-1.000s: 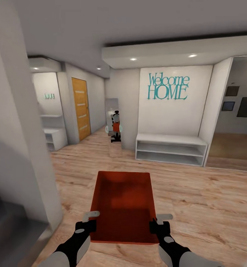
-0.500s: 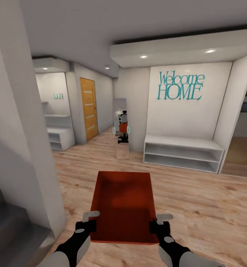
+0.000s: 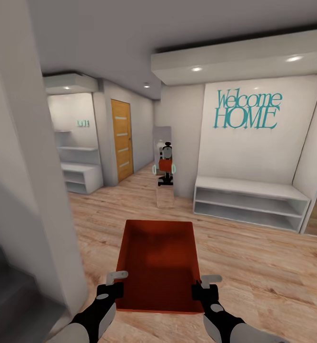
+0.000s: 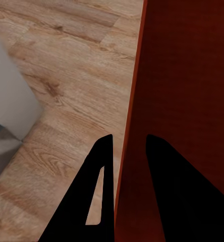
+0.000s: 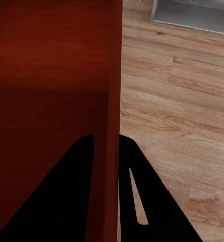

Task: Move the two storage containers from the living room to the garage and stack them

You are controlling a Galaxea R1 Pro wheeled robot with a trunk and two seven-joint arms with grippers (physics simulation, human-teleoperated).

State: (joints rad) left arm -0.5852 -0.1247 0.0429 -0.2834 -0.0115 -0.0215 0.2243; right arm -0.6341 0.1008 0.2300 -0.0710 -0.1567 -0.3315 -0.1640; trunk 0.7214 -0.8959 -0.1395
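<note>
Low in front of my trunk, both arms reach forward and slightly inward, carrying one storage container level between them above the wood plank floor. My left gripper is clamped on the container's left wall near its rear corner; my right gripper is clamped on the right wall at the matching spot. The bin is orange-red, shallow, lidless, with nothing in it.

From the left wrist camera, the left gripper straddles the thin wall, one black finger outside over the planks, the other inside the bin (jaws narrowed to wall thickness). That view also picks up the base of a white pillar near that side. The right wrist camera shows the right gripper pinching its wall the same way, with the container on one side and, beyond the planks, the corner of the white bench shelf.

Ahead in the head view: the white pillar close on my left, a low white bench shelf under a wall reading "Welcome HOME", an orange door down the hallway, and a tall mirror reflecting the robot with its bin. The plank floor between me and the mirror lies open.
</note>
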